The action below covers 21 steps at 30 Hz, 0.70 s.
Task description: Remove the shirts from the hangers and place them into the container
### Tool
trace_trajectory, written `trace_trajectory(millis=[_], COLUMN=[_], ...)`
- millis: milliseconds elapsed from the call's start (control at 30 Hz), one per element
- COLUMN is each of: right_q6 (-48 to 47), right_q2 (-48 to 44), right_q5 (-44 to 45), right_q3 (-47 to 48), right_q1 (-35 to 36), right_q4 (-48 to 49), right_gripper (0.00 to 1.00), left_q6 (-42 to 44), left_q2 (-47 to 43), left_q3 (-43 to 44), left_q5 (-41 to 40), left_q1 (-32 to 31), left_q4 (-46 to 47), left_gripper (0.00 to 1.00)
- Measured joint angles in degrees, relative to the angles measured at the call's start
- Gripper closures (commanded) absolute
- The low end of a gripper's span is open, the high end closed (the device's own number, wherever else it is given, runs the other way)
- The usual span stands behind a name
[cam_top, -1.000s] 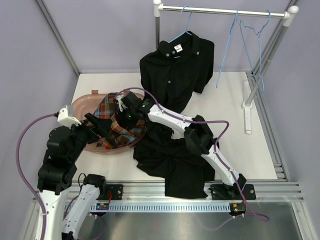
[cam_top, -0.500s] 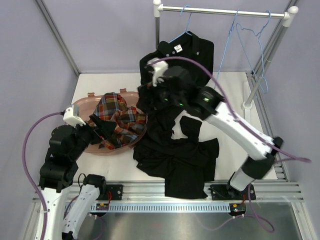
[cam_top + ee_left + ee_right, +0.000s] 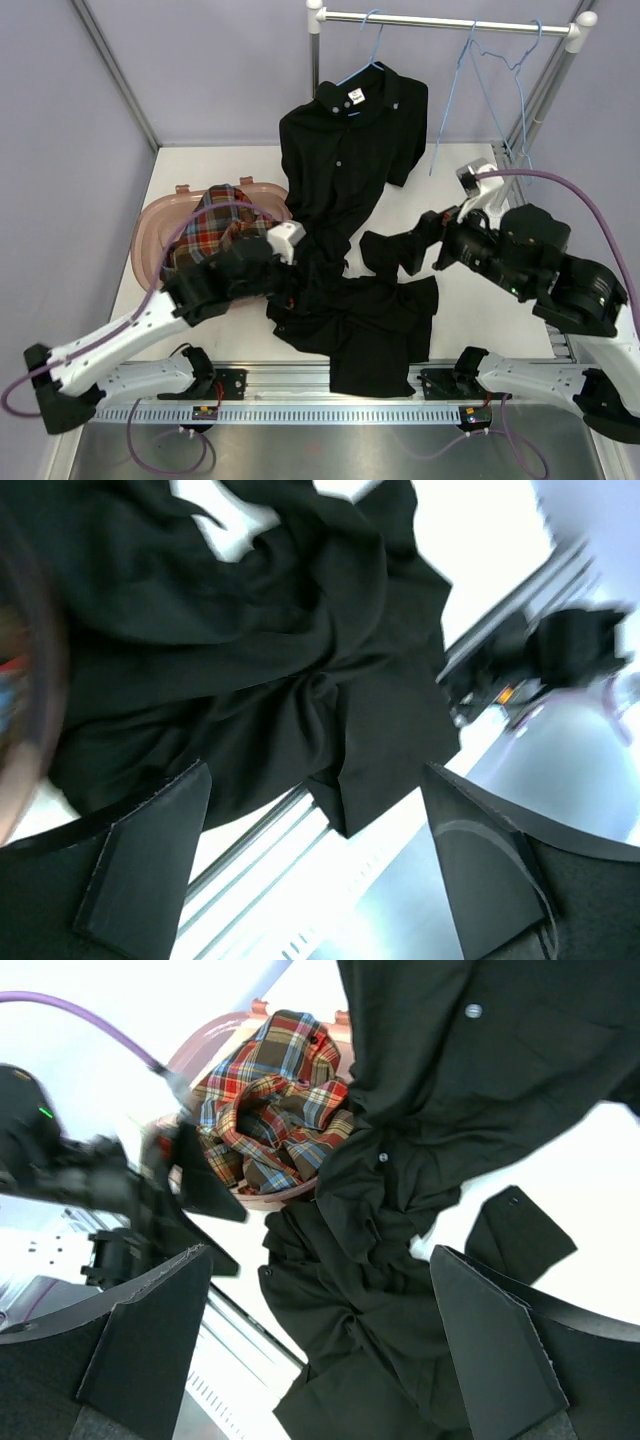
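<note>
A plaid shirt lies bunched in the pinkish container. One black shirt hangs from a light-blue hanger, its hem trailing onto the table. A second black shirt lies crumpled near the front edge. My left gripper hovers open over that shirt's left edge, with nothing between its fingers. To the right of the shirts, raised, my right gripper stands open and holds nothing.
Two bare light-blue hangers hang on the white-and-metal rail. Its post and foot stand at the right. An aluminium frame rail runs along the table's front edge. Lilac walls close the left and back.
My right gripper opened and swung from the container to the right side. The left arm moved from over the container rightward to the crumpled black shirt. The plaid shirt stays in the container.
</note>
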Motion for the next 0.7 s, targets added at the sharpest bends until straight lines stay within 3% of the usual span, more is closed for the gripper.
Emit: trace_trajectory(millis=[133,300,500,700], right_q6=[1.22,2.40,2.80,2.75], right_q2=[-5.20,-12.11,-18.25,-21.09], right_q5=[0.70,1.07,2.36,3.04], right_q3=[-2.01,-3.69,-3.93,-5.57], right_q1=[0.00,0.00,0.00,0.00], right_q4=[-1.46,-4.24,-6.97,-8.48], right_gripper=[0.00,0.01,0.01,0.00], left_q6=[0.20,0.26,0.72,2.58], left_q2=[13.46,27.98,41.51,47.80], left_q3=[5.25,8.00,12.83,14.01], left_q5=[-9.49,-17.64,-21.42,-19.78], left_q1=[-8.87,-11.52,-12.44,-12.72], left_q4=[1.79,2.49,3.50,7.26], left_gripper=[0.02,0.01,0.01,0.01])
